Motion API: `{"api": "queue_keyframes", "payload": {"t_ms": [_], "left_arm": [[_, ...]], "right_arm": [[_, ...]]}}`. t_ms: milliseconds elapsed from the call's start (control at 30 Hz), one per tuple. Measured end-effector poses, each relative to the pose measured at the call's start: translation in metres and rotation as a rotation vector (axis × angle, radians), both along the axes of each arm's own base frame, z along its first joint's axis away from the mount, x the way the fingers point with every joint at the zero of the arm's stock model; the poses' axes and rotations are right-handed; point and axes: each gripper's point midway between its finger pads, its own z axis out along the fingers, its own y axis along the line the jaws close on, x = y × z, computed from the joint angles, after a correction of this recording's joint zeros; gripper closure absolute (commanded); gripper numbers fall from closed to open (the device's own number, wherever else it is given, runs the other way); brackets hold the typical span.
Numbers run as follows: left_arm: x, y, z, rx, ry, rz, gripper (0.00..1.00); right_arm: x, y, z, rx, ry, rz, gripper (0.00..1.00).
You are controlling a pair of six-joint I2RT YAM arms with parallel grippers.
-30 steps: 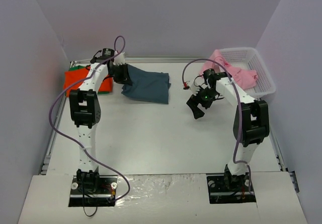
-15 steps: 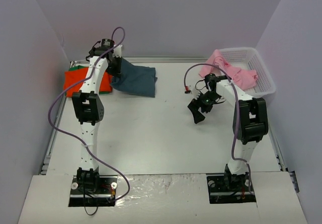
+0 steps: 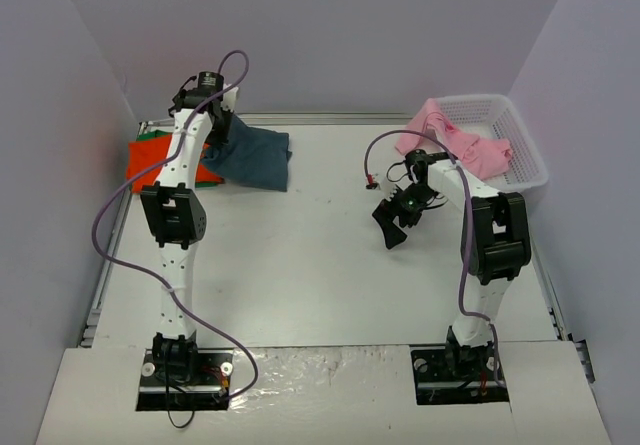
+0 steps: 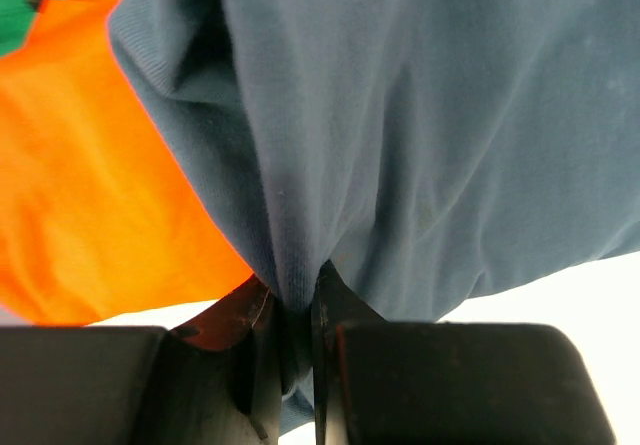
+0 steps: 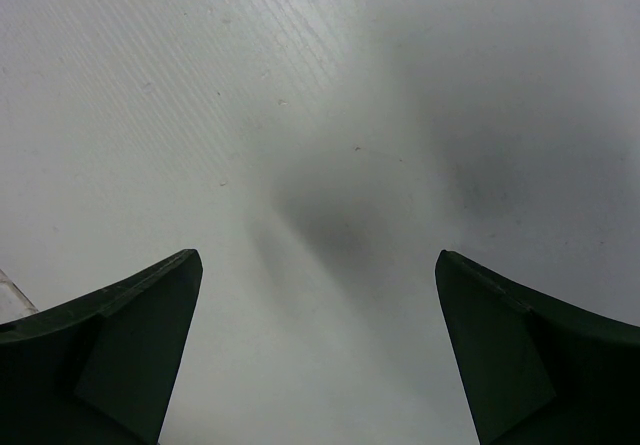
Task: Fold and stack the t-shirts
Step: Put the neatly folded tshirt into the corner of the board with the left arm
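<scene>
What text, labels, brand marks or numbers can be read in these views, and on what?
None can be read. The slate-blue t-shirt, orange-red t-shirt, pink t-shirt, white basket and table show no print; any marking on the arm bases is too small to tell.

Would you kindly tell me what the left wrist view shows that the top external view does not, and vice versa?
Only the left wrist view: the left pincer shut on a bunched fold of the slate-blue t-shirt, seen close up.
Only the top external view: the pink t-shirt draped over the rim of the white basket, and the right pincer open above the table.
Both: the blue shirt overlapping the orange t-shirt, with the green t-shirt showing at its edge.
</scene>
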Motion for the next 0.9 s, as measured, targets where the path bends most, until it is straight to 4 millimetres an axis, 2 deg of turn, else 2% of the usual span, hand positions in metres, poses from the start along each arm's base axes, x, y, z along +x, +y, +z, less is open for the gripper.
{"api": "queue_keyframes", "payload": {"t_ms": [167,400,533,633,900], "left_arm": [[0.001,0.01,0.018,0.049,-0.039,0.011,0.98],[-0.001,0.024,0.068,0.124,-0.147,0.019,0.98],[-0.002,0.031,0.09,0.159,-0.196,0.023,0.98],[-0.002,0.035,0.097,0.187,-0.208,0.024,0.98],[-0.003,0.035,0.098,0.227,-0.207,0.009,0.98]], "right_arm": [[-0.001,0.0,0.0,0.0,0.002,0.0,0.0],[-0.003,0.0,-0.005,-0.003,0.016,0.0,0.0],[-0.004,-0.001,-0.006,-0.004,0.022,0.001,0.0],[-0.003,-0.001,-0.006,-0.004,0.022,0.001,0.0],[-0.006,-0.001,-0.011,-0.008,0.036,0.002,0.0]]}}
